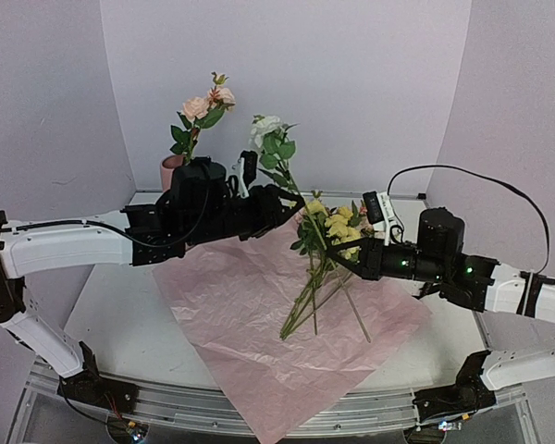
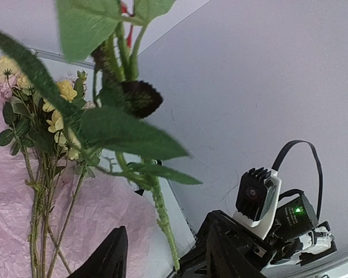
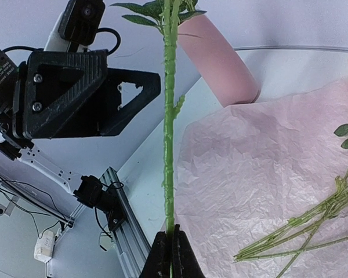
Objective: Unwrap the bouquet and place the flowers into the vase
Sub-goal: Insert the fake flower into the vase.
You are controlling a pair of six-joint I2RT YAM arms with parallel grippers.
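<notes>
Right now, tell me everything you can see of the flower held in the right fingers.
It is a single cream-white bloom on a long, thin, knobbly green stem that looks like plastic, with broad serrated green leaves near the top. It is lifted off the table and tilted, with the bloom toward the left arm's side. The right fingers are shut on the middle of its stem. The left fingers stand open on either side of the stem higher up. Whether they touch it cannot be told.
</notes>
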